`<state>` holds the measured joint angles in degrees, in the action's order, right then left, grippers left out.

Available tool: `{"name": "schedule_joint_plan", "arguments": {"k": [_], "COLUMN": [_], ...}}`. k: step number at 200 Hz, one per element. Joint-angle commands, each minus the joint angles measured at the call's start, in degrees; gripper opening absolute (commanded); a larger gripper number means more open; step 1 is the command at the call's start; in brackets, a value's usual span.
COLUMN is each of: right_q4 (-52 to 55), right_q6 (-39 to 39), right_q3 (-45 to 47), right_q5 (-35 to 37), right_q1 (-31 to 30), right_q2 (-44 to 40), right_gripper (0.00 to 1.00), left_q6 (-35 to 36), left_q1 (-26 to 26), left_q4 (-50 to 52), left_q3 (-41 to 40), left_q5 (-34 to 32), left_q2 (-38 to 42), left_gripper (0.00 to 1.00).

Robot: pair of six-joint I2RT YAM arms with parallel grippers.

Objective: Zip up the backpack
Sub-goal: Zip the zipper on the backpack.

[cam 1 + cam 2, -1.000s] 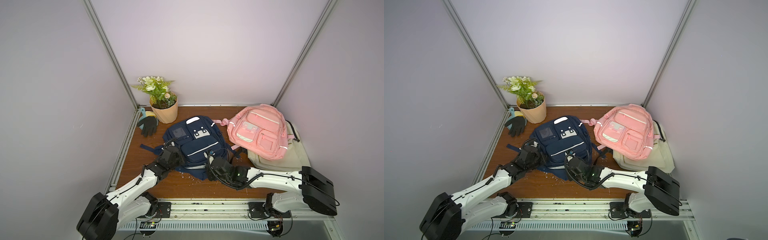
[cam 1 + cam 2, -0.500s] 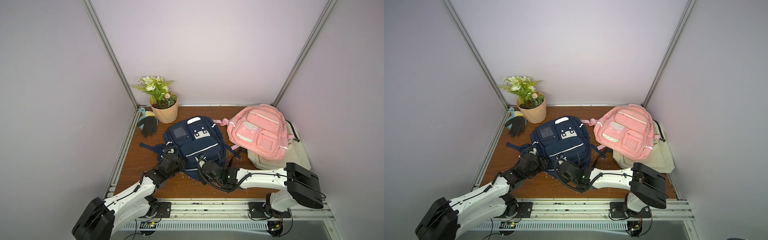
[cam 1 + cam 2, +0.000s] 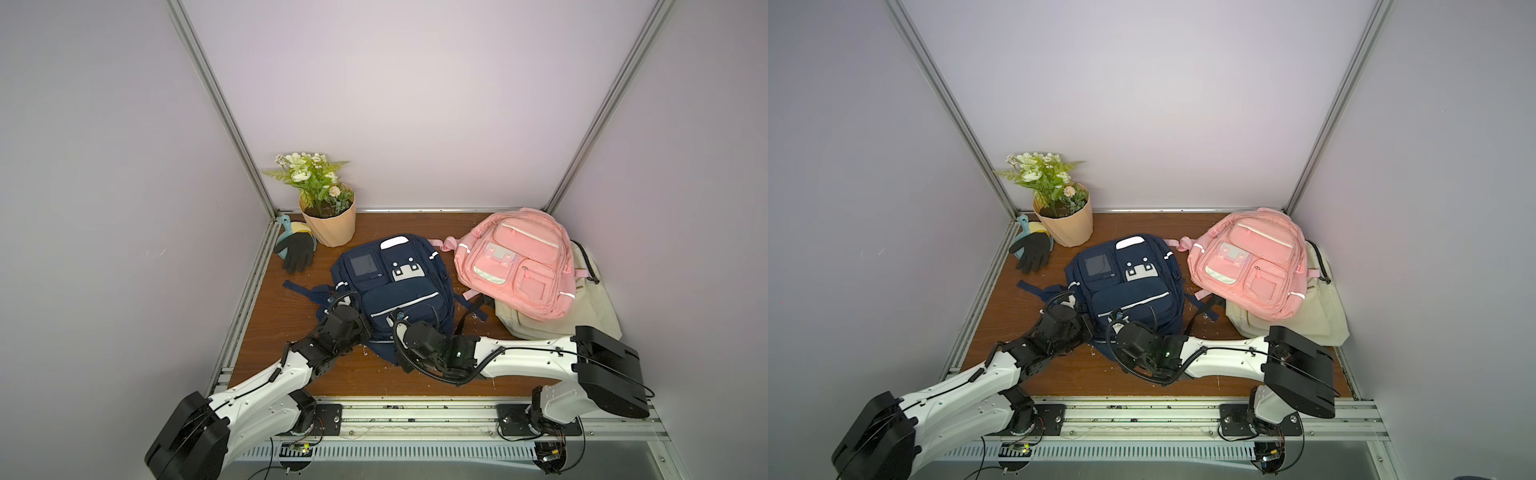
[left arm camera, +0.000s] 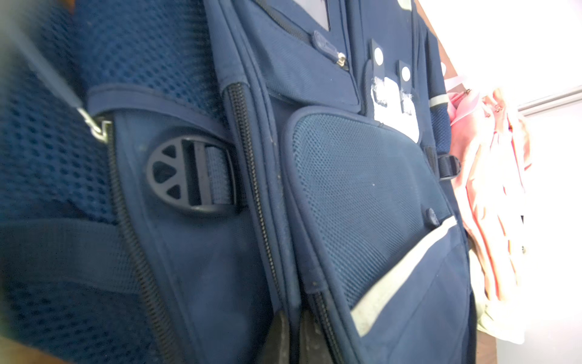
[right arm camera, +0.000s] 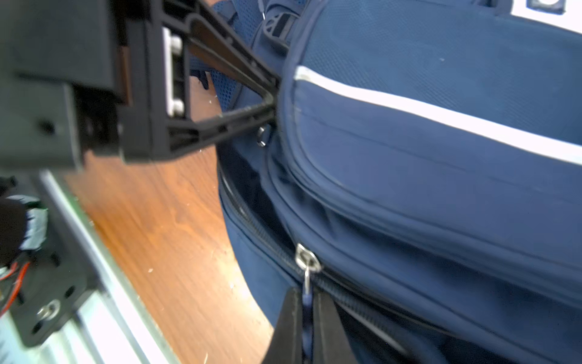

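Observation:
A navy backpack (image 3: 395, 282) (image 3: 1129, 286) lies flat in the middle of the wooden table, shown in both top views. At its near left side, my left gripper (image 3: 366, 330) (image 4: 294, 334) is shut on a fabric seam between two zipper tracks; its dark fingers (image 4: 277, 337) press the fold from both sides. My right gripper (image 3: 398, 337) (image 5: 307, 324) is at the near edge, shut on the blue zipper pull (image 5: 307, 283) hanging from the metal slider (image 5: 306, 258). Beyond the slider, towards the left gripper's fingers (image 5: 252, 82), the zipper (image 5: 252, 201) gapes open.
A pink backpack (image 3: 515, 266) rests on a cream bag (image 3: 582, 307) at the right. A flower pot (image 3: 328, 224), a black glove (image 3: 297, 251) and a blue scoop (image 3: 284, 241) sit at the back left. A metal rail (image 3: 374, 409) runs along the front edge.
My right gripper has travelled leftward along the backpack's near edge with the zipper pull. My left gripper shifted a little, then shut on the seam.

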<state>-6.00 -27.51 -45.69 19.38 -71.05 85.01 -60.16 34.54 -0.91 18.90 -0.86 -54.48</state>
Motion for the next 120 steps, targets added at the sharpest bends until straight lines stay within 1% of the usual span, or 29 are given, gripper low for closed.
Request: {"name": "schedule_joint_plan", "arguments": {"k": [1,10,36,52,72,87,109,120], "right_q4": [2.87,4.28,6.92,7.81,9.30,9.37,6.55,4.38], "right_q6": [-1.88,-2.48,-4.32,-4.40,-4.61,-4.57,-3.28,-2.24], "right_q3": [1.87,3.24,7.61,9.11,8.79,7.87,7.46,7.33], "right_q5": [1.25,1.95,1.97,2.90,4.98,5.23,1.94,0.33], "right_q1": [3.31,4.87,11.12,13.19,14.14,14.10,13.80,12.89], "right_q2": [-5.87,-7.60,-12.26,-13.72,-13.41,-12.48,-12.56,-13.05], "right_gripper": [0.00,0.00,0.00,0.00,0.00,0.00,0.00,0.00], "left_q6": [3.17,4.01,6.04,6.94,7.69,8.34,9.63,12.10], "left_q1": [-4.88,-5.81,-6.03,-6.11,-6.19,-6.25,-6.36,-6.40], "left_q4": [5.68,6.44,9.52,10.22,10.49,10.96,11.44,12.05], "left_q3": [-1.26,-1.58,-0.36,0.30,1.26,2.27,4.10,5.85], "left_q5": [-2.38,-2.54,-5.11,-6.01,-6.57,-7.41,-7.99,-7.31], "left_q2": [1.50,2.36,3.93,4.03,3.22,2.56,1.56,0.92], "left_gripper": [0.00,0.00,0.00,0.00,0.00,0.00,0.00,0.02]}}
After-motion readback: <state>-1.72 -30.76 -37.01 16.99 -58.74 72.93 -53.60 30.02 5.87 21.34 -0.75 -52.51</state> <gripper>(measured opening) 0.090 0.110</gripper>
